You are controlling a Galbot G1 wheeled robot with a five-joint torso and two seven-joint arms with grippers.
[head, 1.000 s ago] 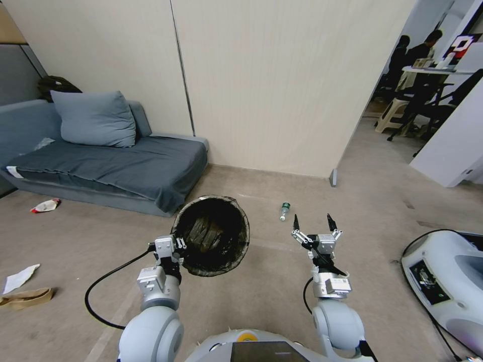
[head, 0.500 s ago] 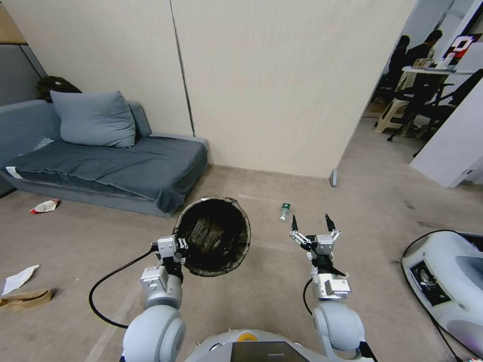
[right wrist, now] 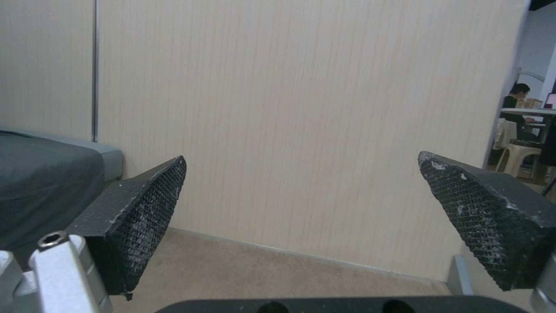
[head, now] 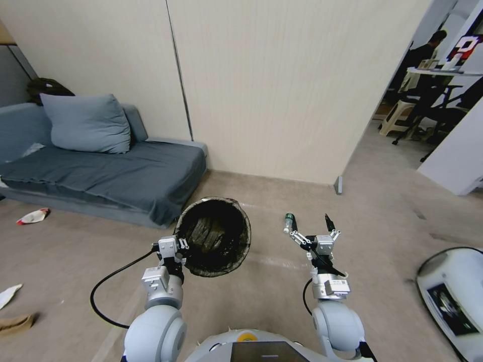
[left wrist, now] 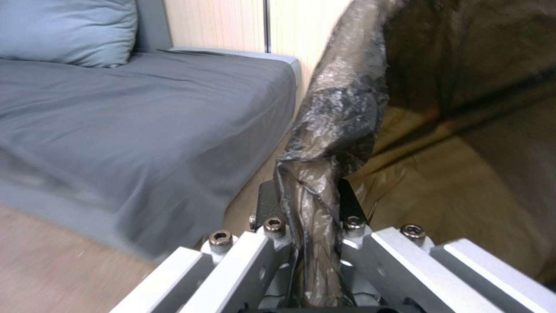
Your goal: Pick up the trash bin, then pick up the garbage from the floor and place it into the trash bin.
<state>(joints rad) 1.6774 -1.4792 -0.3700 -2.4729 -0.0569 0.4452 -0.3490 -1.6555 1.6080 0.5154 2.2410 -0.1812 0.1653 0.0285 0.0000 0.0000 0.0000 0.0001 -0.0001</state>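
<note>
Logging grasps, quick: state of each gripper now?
Left gripper: shut on the trash bin rim.
Right gripper: open, holding nothing.

Even indoor light — edges warped, slight blur.

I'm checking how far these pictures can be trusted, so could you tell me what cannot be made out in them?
- The trash bin, head view: its white wall and its contents are lost behind the dark liner.
- Left gripper, left wrist view: the liner covers the fingertips clamped on the rim.
- Brown paper bag and white scrap, head view: cut off by the picture's edge.
- Small bottle, head view: too small to read.
</note>
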